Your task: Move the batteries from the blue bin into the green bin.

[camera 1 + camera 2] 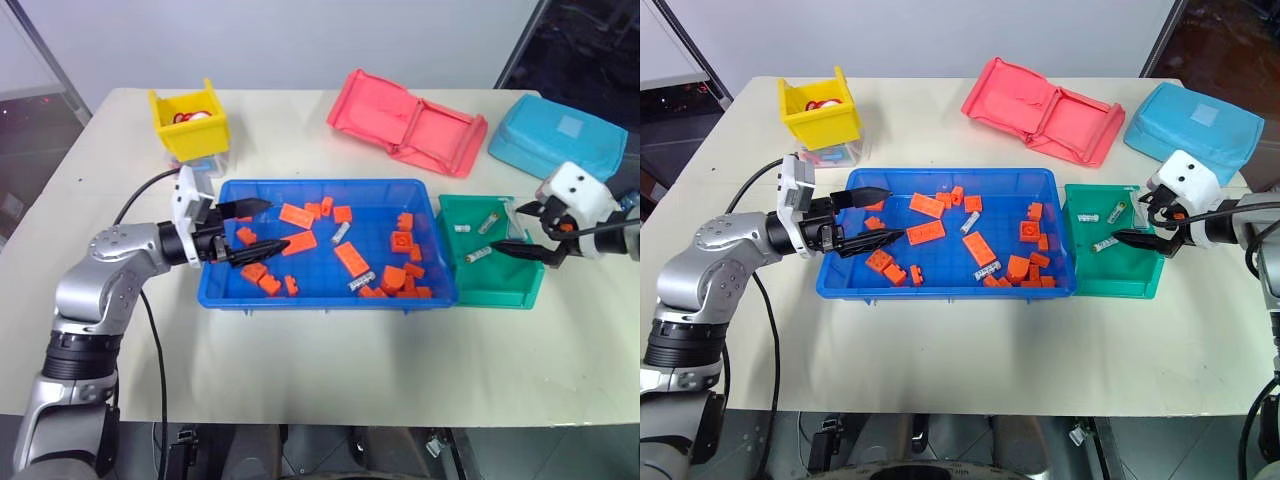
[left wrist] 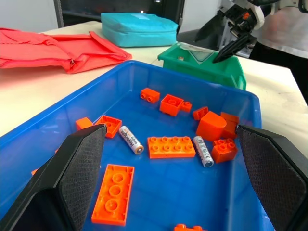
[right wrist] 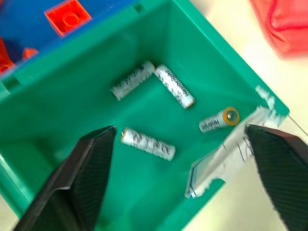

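My right gripper [image 3: 175, 168] hung over the green bin [image 3: 202, 43] with fingers spread wide and nothing between them. Below it I counted four batteries [image 3: 147, 143] lying loose on the bin floor, two touching at their ends, one near a torn white label at the bin's corner. My left gripper [image 2: 168, 192] sat low at the left end of the blue bin [image 1: 330, 293], pointed along the tray, fingers also wide apart, holding nothing. Ahead of it two batteries remained in the tray: one [image 2: 131, 139] just beside a flat orange brick [image 2: 171, 146], the other [image 2: 203, 150] on that brick's far side, against a cluster of orange blocks [image 2: 216, 130]. From the head view these looked like the only silvery cylinders left among the orange pieces, though a block could hide another; couldn't rule that out. So I judged the job well past halfway: four in, at least two to go. The right gripper looked best placed for the nearer battery. Yellow bin [image 1: 190, 122], pink case [image 1: 410, 120] and light blue case [image 1: 556, 135] sat at the back, not involved.
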Robot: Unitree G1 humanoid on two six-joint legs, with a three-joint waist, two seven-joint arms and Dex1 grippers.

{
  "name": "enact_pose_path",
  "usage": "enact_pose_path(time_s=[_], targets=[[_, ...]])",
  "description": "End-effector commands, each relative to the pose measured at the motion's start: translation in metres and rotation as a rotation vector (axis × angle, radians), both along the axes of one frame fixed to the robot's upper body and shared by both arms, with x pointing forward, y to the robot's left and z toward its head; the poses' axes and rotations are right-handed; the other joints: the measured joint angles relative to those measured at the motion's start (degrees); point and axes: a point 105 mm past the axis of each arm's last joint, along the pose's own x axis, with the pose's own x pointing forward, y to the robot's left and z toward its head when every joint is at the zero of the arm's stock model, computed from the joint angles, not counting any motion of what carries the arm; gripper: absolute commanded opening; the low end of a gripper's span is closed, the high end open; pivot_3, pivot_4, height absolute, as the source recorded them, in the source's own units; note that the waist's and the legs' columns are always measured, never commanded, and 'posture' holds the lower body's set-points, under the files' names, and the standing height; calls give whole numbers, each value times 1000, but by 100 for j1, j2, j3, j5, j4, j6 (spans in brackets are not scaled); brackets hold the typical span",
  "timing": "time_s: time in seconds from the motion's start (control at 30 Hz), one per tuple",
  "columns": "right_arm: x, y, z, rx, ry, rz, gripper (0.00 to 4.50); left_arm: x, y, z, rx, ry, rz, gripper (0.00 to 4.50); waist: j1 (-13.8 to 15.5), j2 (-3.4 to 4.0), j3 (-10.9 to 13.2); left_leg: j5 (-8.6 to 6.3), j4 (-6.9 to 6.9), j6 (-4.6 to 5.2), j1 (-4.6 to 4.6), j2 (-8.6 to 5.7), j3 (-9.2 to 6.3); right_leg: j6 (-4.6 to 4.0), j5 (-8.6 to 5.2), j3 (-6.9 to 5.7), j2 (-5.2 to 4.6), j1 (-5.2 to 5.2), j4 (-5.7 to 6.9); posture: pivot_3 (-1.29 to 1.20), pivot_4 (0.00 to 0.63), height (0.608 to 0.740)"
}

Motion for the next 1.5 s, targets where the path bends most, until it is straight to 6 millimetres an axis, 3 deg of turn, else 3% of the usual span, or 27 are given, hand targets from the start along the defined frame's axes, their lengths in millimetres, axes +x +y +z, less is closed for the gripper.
enact_pose_path(time_s=[0.03, 0.1, 0.23, 0.47, 0.6, 0.73, 0.93, 1.5], targets=[[5, 1, 25, -33, -80, 9, 4462, -4, 4, 11, 3, -44, 10, 4500, -21, 0, 0, 0, 0, 0, 0, 0, 0, 0, 0, 0, 0, 0, 0, 0, 150, 740], [12, 10, 38, -2, -128, 20, 4462, -4, 6, 11, 5, -44, 21, 4500, -50, 1, 0, 0, 0, 0, 0, 0, 0, 0, 0, 0, 0, -1, 1, 0, 150, 740], [28, 58, 72, 172, -228, 96, 4462, -2, 13, 13, 11, -50, 55, 4500, -92, 1, 0, 0, -1, 0, 7, 5, 0, 0, 0, 2, 5, -2, 7, 0, 150, 740], [54, 157, 75, 629, -203, 160, 4462, 1, 24, 20, 23, -70, 97, 4500, -46, -2, -1, 0, -1, -1, 2, 6, -9, -1, 0, 0, 9, -4, 12, 0, 150, 740], [64, 187, 52, 766, -127, 114, 4462, 0, 29, 32, -43, -92, 148, 4500, 14, -2, -1, 1, -1, -2, -10, 0, -13, -1, 0, -2, 0, -11, 17, 0, 150, 740], [60, 214, 5, 720, -6, 127, 4462, -6, 32, 42, -108, -98, 180, 4500, 61, -7, -4, 0, -1, -1, -13, -11, -10, 0, 1, -3, -17, -12, 16, 0, 150, 740], [57, 227, -32, 632, 66, 158, 4462, -14, 32, 34, -87, -81, 200, 4500, 45, -5, -3, 1, 0, -2, -11, -10, -8, 0, 1, -3, -10, -16, 21, 0, 150, 740], [56, 225, -61, 530, 100, 182, 4462, -18, 33, 31, -89, -69, 229, 4500, -54, -6, -4, 2, 0, -3, -6, -4, -10, -1, 0, -3, -3, -14, 23, 0, 150, 740]])
